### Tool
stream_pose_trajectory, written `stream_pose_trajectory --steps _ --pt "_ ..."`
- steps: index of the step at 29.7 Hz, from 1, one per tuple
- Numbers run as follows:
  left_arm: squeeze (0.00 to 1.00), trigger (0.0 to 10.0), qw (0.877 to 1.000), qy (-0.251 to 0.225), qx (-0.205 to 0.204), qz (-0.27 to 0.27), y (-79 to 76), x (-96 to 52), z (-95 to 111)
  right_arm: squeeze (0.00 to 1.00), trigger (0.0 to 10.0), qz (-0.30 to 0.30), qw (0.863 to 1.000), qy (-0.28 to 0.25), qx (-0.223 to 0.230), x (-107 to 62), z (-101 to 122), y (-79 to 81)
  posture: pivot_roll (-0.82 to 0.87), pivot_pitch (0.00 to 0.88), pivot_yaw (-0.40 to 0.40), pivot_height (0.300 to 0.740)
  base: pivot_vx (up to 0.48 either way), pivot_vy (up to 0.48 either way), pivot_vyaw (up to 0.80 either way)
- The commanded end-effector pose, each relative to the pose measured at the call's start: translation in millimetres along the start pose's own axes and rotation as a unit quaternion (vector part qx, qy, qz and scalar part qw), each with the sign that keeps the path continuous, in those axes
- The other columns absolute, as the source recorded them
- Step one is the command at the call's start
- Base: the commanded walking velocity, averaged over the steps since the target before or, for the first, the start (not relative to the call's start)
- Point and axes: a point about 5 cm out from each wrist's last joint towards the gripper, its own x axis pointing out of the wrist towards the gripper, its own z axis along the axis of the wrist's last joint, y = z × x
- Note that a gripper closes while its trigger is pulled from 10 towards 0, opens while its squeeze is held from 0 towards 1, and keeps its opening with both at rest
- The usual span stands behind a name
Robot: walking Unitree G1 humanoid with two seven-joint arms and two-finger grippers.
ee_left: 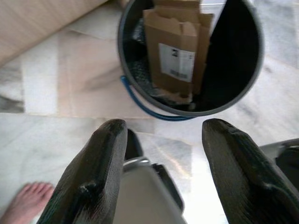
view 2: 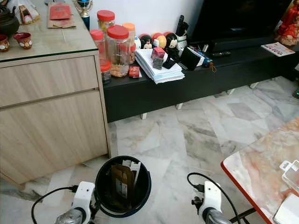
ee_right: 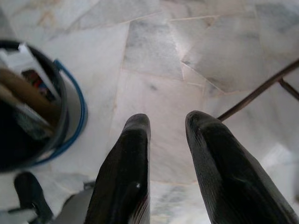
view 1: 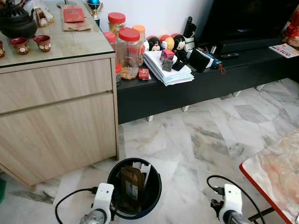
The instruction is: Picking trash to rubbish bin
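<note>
**Two empty grippers above a bin already holding cardboard**

Two black-fingered pincers, both held low over pale veined marble floor (view 1: 196, 135). Left gripper (ee_left: 163, 154) spread wide, fingers (ee_left: 100, 163) well apart, nothing between them, poised just beside the round black rubbish bin with blue handle (view 1: 156, 186). Right gripper (ee_right: 167, 140) parted only narrowly, also empty-handed, hovering above bare tile with the bin off to its side and a thin dark table leg (ee_right: 252, 93) crossing nearby.

Inside the bin: flattened brown cardboard packaging with a white printed label (ee_left: 175, 56), standing roughly upright against the wall, plus white paper scraps (view 1: 142, 168) behind it. Bin standing on the floor near the corner of a light wooden cabinet with two drawer fronts and a glass top (view 1: 56, 116).

On the cabinet top: dark round teapot (view 1: 16, 21), small red-and-gold cups (view 1: 43, 42), red packet (view 1: 74, 15). Beside the cabinet, a long low black TV bench (view 1: 187, 91) carrying clear plastic jars with red lids (view 1: 129, 51), a stack of white papers (view 1: 168, 70), round painted dolls (view 1: 163, 43) and small dark gadgets. Red-edged marble-patterned table (view 1: 275, 172) at the robot's right. Bare toes of a person's foot (ee_left: 28, 200) visible on the floor in the left wrist view.
</note>
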Motion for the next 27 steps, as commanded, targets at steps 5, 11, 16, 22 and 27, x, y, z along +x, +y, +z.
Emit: stream_pose_trajectory --steps 5,11,16,22,27 --pt "0.0 10.0 1.0 0.029 -0.003 0.012 1.6 -3.1 -14.1 0.0 10.0 -0.011 0.999 -0.003 0.037 -1.0 -5.9 -0.6 0.02 0.02 -0.123 0.74 0.0 0.0 0.0" --pt "0.0 10.0 0.999 0.031 -0.01 0.02 4.4 -4.3 -17.1 0.0 10.0 -0.012 0.999 0.004 0.039 -1.4 -11.4 1.3 0.02 0.0 -0.122 0.74 0.0 0.0 0.0" --pt "0.0 10.0 0.999 0.029 -0.014 0.019 3.9 -4.6 -17.9 0.0 10.0 -0.016 0.999 0.004 0.047 -1.7 -12.2 0.4 0.03 0.0 -0.121 0.74 0.0 0.0 0.0" --pt "0.0 10.0 0.999 0.029 -0.019 0.016 2.0 -5.0 -19.3 0.0 10.0 -0.022 0.999 0.003 0.044 -2.3 -11.8 -3.5 0.03 0.0 -0.122 0.74 0.0 0.0 0.0" --pt "0.0 10.0 0.999 0.03 -0.02 0.014 0.8 -5.5 -20.9 0.0 10.0 -0.028 0.998 0.0 0.049 -3.0 -13.2 -6.3 0.03 0.0 -0.118 0.74 0.0 0.0 0.0"
